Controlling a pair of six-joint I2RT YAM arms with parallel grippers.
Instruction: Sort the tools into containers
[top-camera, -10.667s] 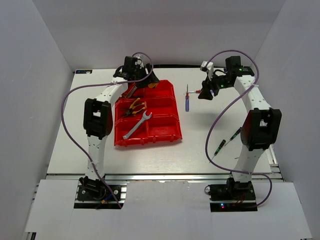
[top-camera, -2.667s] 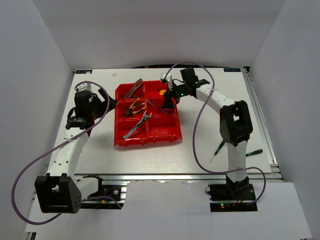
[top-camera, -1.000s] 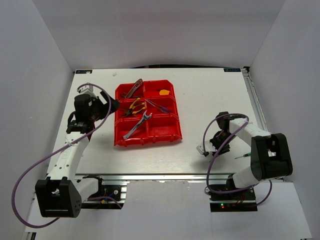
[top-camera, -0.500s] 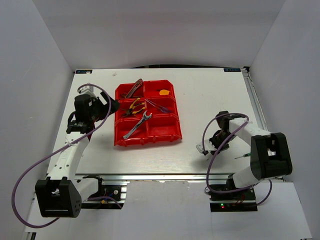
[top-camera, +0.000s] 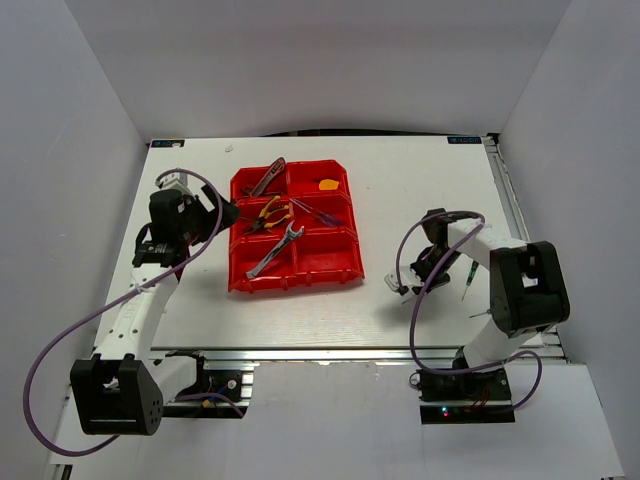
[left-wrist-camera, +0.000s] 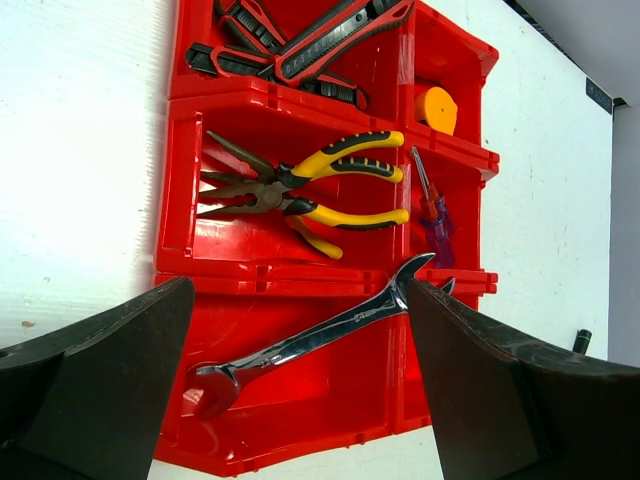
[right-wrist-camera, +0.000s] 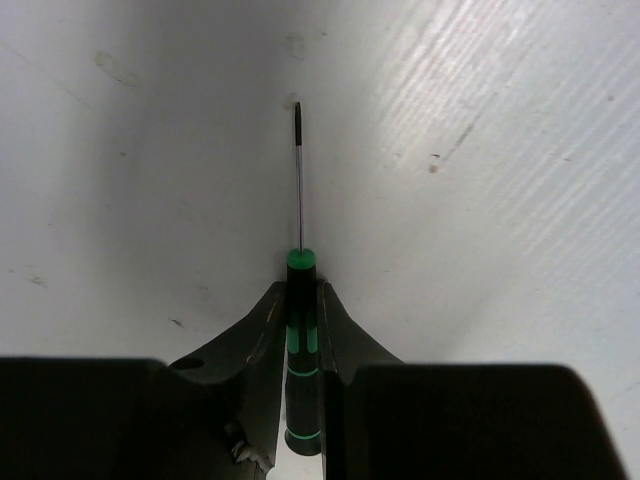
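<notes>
Now that the right gripper (right-wrist-camera: 302, 328) pinches the green-black screwdriver (right-wrist-camera: 300, 285) by its handle, well to the right of the bins (left-wrist-camera: 172, 210), the left gripper (left-wrist-camera: 300, 385) hangs spread wide above them.
Half a second ago the right gripper sat nearer the table's (right-wrist-camera: 480, 150) front edge; it has since shifted away and closed on the tool, so the lift and the carry remain. Far row: red-black utility knife (left-wrist-camera: 330, 30), orange piece (left-wrist-camera: 436, 106). Middle row: yellow pliers (left-wrist-camera: 300, 190); red and blue screwdrivers (left-wrist-camera: 434, 218). Near row: silver wrench (left-wrist-camera: 310, 342), head across the divider; the near-right bin appears empty.
</notes>
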